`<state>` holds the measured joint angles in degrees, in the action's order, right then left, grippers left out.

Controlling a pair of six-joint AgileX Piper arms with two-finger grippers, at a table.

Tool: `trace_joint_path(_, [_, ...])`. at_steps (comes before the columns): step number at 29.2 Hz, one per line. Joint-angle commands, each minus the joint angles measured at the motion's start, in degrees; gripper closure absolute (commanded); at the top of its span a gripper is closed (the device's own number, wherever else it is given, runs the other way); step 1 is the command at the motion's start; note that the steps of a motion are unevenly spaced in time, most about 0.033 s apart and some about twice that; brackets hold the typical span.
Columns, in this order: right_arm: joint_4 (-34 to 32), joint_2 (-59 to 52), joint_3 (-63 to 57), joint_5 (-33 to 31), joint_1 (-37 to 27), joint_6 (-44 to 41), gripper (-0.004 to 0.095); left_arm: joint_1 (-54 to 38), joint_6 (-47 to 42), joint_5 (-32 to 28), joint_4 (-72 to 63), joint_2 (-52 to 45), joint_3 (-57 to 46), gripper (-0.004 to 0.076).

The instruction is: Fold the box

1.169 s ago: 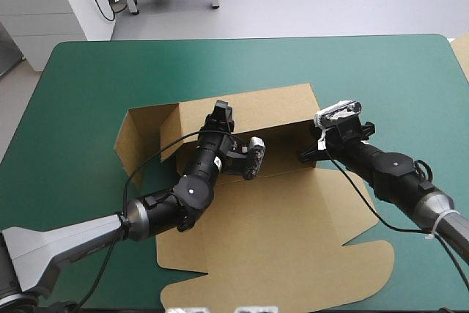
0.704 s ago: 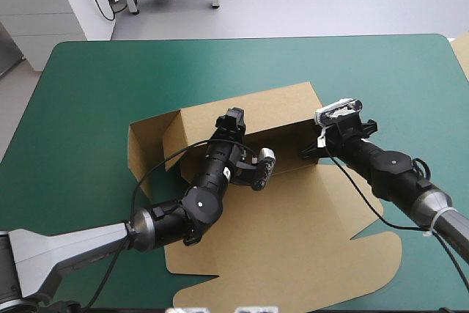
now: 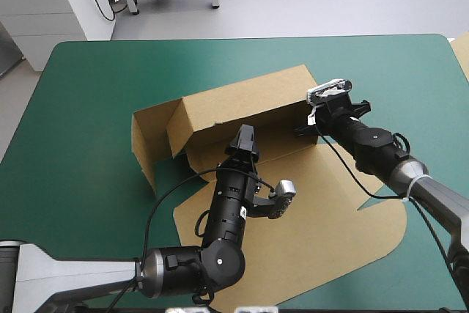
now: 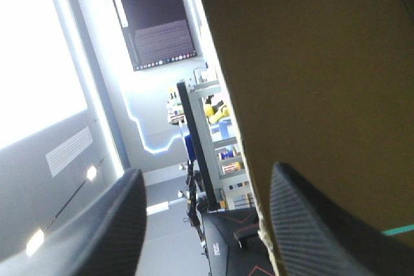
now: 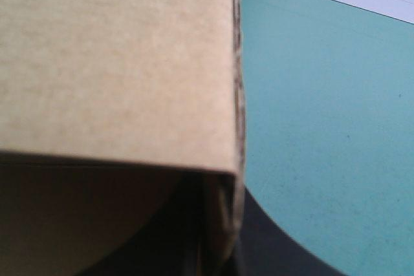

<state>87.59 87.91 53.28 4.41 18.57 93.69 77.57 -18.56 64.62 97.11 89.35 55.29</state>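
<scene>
**A:** Where is the box [image 3: 287, 87]?

**B:** Middle of the tabletop [image 3: 80, 108]. The long wall [image 3: 220, 111] on the far-edge side is raised. A side flap [image 3: 150, 144] is up at the end toward the left edge. The lid [image 3: 322, 218] lies flat, reaching toward the near edge.

**A:** Left gripper [image 3: 246, 137]?

**B:** Raised over the box floor, pointing about level toward the long wall. In the left wrist view its fingers [image 4: 110, 224] are spread wide. The cut edge of the board runs between them, close to one finger. Nothing is pinched.

**A:** Right gripper [image 3: 303, 128]?

**B:** At the end of the long wall toward the right edge. In the right wrist view the board fills most of the frame. Its corner edge drops down into the black of the fingers, which look pressed onto it from both sides. I read that as pinching the wall's end.

**A:** Progress?

**B:** Partway, by my judgement. One long wall and one end flap are standing. No wall shows on the side toward the right edge or along the near side. I can't tell if anything is tucked. Left to do: raise and tuck the remaining walls.
</scene>
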Motion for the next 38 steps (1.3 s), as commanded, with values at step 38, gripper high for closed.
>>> trace_joint_path(38, [0.03, 2.19, 3.96, -8.96, -0.09, 0.53, 0.0929, -69.57, 29.01, -19.58, -89.10, -35.65, 6.55, 0.0731])
